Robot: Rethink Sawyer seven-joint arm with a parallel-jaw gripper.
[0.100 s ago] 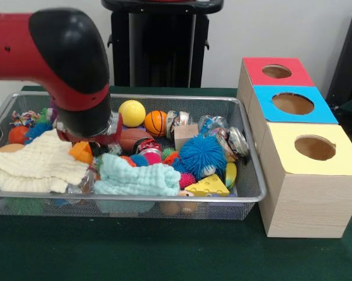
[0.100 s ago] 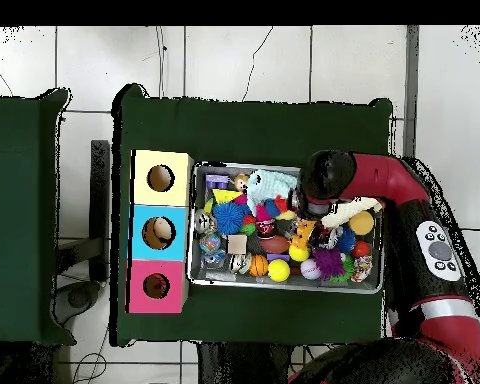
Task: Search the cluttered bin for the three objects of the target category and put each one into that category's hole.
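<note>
Arm (image 1: 70, 70) low over bin (image 1: 246, 196), left side, above cloths (image 1: 38, 167); tool hidden, grip state unclear.

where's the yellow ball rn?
Front view: the yellow ball sits at the bin's far edge, mid-width, just left of the mini basketball and right of the arm.

A bin (image 1: 246, 146) sits on the table (image 1: 164, 257), with three holed boxes (image 1: 310, 175) in a row just beside its right end in the front view. The arm (image 1: 70, 70) reaches down over the bin's left part. Two cloths (image 1: 38, 167) lie along the front edge, balls (image 1: 132, 112) near the back wall, a wedge (image 1: 208, 186) at front right. The gripper itself seems hidden among the clutter.
</note>
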